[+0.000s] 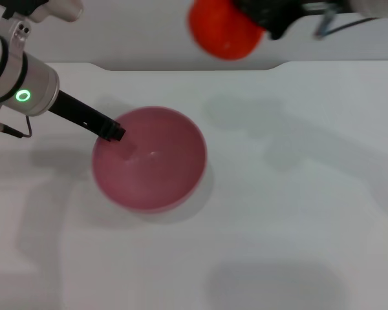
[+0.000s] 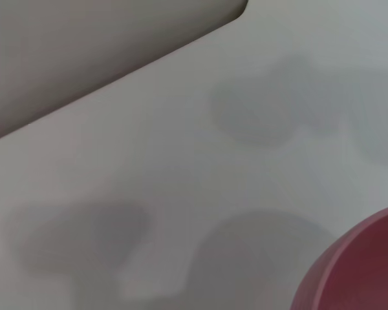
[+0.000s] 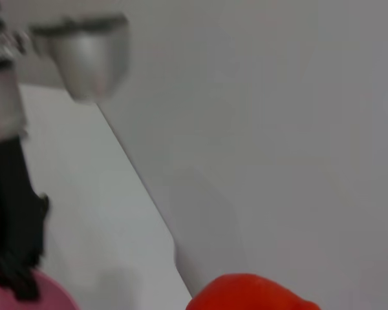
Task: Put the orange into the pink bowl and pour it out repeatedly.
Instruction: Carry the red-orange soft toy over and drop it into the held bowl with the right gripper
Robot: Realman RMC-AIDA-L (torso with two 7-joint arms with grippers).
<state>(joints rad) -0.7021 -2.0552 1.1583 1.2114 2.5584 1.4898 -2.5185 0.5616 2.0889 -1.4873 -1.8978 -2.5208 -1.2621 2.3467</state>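
Pink bowl (image 1: 150,159) empty; orange (image 1: 224,29) in right end effector (image 1: 262,22) above.

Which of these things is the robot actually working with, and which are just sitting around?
In use:
- orange, held up high by the right gripper
- pink bowl, empty, its rim gripped by the left gripper

Just there:
- white table, nothing else on it
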